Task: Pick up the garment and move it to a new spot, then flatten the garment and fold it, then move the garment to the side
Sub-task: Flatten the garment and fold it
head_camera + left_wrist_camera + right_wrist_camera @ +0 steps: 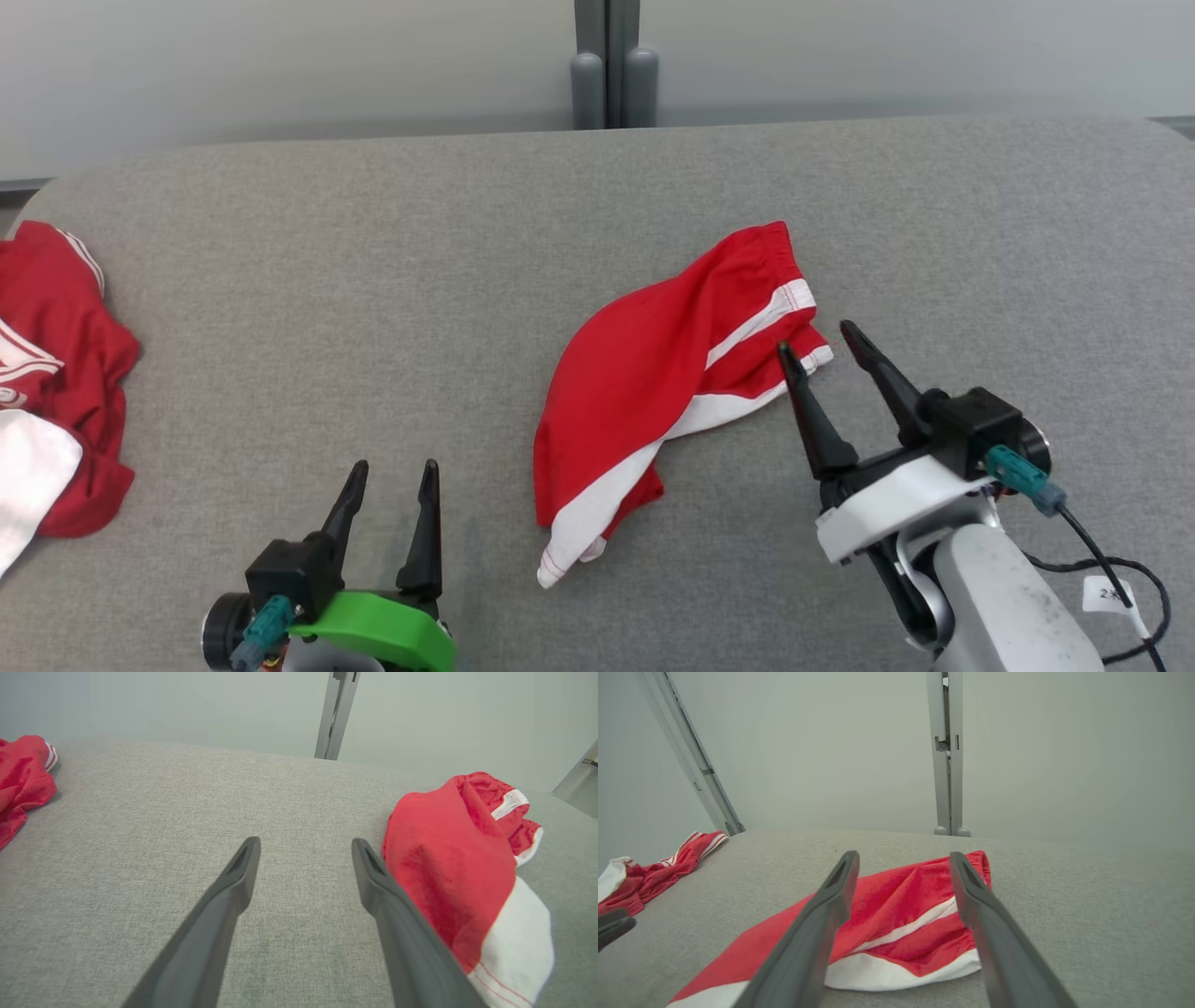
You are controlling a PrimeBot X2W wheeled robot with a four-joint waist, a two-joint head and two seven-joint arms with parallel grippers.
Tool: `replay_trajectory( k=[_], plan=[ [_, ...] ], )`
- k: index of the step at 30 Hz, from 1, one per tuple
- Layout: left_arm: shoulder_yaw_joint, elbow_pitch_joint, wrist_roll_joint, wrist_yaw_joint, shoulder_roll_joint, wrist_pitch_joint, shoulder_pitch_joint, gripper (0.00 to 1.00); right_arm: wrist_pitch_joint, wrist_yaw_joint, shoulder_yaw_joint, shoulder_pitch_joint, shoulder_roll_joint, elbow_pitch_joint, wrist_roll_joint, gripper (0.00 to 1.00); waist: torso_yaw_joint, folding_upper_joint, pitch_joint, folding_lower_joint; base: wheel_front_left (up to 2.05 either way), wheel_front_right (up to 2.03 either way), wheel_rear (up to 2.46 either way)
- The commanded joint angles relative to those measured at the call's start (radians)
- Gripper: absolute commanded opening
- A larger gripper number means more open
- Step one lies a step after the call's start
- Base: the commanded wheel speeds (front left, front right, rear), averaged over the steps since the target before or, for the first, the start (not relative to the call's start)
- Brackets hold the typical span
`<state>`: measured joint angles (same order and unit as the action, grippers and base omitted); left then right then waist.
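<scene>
Garment (644,373) is judged limp and light; its white-banded hem (724,409) is best gripped. Right pincer (814,336) is spread open, empty.

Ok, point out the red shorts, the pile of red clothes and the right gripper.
red shorts (644,373), head view, on the plain red panel.
pile of red clothes (93,355), head view, on its red fabric.
right gripper (814,336), head view, midway between its open fingertips.

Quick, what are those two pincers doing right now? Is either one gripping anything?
Left pincer: open, holding nothing.
Right pincer: open, holding nothing, its tips by the edge of the red shorts.
</scene>
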<state>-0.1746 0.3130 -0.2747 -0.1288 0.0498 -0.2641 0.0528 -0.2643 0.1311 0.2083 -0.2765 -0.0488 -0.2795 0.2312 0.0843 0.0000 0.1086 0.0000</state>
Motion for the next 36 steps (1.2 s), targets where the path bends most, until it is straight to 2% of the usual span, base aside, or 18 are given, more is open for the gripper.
replay_trajectory(
  k=[1, 8, 15, 24, 30, 31, 32, 36],
  plan=[
    [-0.006, -0.008, -0.008, -0.003, 0.002, -0.001, 0.018, 1.0, 0.0, -0.001, -0.021, 0.023, -0.003, 0.006, -0.022, 1.0, -0.011, 0.0, 0.004, 0.0, 0.0, 0.0, 0.0],
    [-0.031, -0.015, -0.014, -0.003, 0.003, -0.001, 0.027, 1.0, 0.0, -0.001, -0.087, 0.078, -0.004, -0.011, -0.07, 1.0, -0.03, 0.0, 0.015, 0.0, 0.0, 0.0, 0.0],
    [-0.043, -0.018, -0.009, -0.003, 0.003, -0.001, 0.059, 1.0, 0.0, -0.001, -0.114, -0.022, -0.004, -0.09, -0.133, 1.0, -0.001, 0.0, 0.073, 0.0, 0.0, 0.0, 0.0],
    [-0.06, -0.013, -0.028, -0.003, 0.003, -0.001, 0.105, 1.0, 0.0, -0.001, -0.187, -0.253, -0.004, -0.306, -0.237, 1.0, 0.082, 0.0, 0.16, 0.0, 0.0, 0.0, 0.0],
    [-0.062, -0.007, -0.037, -0.003, 0.002, -0.001, 0.118, 1.0, 0.0, -0.001, -0.214, -0.347, -0.004, -0.476, -0.243, 1.0, 0.121, 0.0, 0.184, 0.0, 0.0, 0.0, 0.0],
    [-0.062, -0.007, -0.039, -0.003, 0.002, -0.001, 0.119, 1.0, 0.0, -0.001, -0.214, -0.355, -0.004, -0.492, -0.233, 0.48, 0.123, 0.0, 0.184, 0.0, 0.0, 0.0, 0.0],
    [-0.061, -0.007, -0.039, -0.003, 0.002, -0.001, 0.119, 1.0, 0.0, -0.001, -0.212, -0.36, -0.004, -0.498, -0.226, 0.0, 0.126, 0.0, 0.184, 0.0, 0.0, 0.0, 0.0],
    [-0.044, -0.007, -0.038, -0.003, 0.002, -0.001, 0.102, 1.0, 0.0, -0.001, -0.201, -0.34, -0.004, -0.444, -0.178, 0.0, 0.115, 0.0, 0.169, 0.0, 0.0, 0.0, 0.0]
  ],
)
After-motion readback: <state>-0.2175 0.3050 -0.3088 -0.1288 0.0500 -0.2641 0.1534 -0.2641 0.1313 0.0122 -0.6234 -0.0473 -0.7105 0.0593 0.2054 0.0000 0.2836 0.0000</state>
